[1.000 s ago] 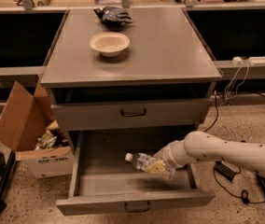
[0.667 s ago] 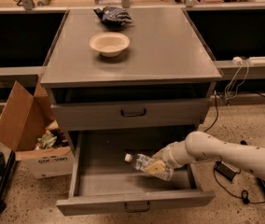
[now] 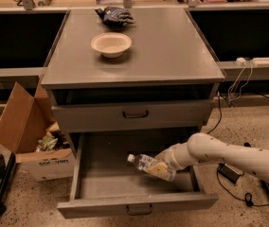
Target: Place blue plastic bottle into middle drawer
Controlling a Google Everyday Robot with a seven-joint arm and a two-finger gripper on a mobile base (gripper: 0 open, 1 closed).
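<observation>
The blue plastic bottle [image 3: 146, 164] is clear with a white cap pointing left. It lies tilted inside the open middle drawer [image 3: 134, 205], just above its flat grey floor. My gripper [image 3: 162, 167] reaches in from the right on a white arm and is opening at the bottle's lower end. The drawer is pulled far out, with a low front panel and a small dark handle.
A grey cabinet top [image 3: 172, 51] carries a cream bowl [image 3: 111, 44] and a dark blue snack bag [image 3: 115, 15]. The upper drawer [image 3: 134, 115] is shut. An open cardboard box [image 3: 35, 136] stands on the floor at left. Cables [image 3: 234, 84] lie at right.
</observation>
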